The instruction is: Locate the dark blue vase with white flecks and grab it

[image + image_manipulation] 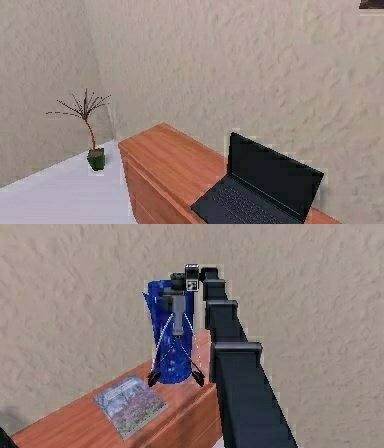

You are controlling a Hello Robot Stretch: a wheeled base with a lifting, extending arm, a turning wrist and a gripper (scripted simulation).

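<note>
Arm side view: dark blue vase with white flecks (157, 306) stands upright on reddish-brown wooden desktop (190, 409), close to beige textured wall. Dark square arm bar (235, 354) reaches out just beside it. Gripper (176, 379) sits in front of vase, thin fingers spread down across it; cannot tell whether it holds anything. Flat bluish magazine (130, 404) lies near vase.

Forward view: black open laptop (262, 185) on same wood; spindly plant in green pot (90, 125) on white surface (60, 195).

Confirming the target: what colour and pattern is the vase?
The vase is dark blue with white flecks; arm side view.
</note>
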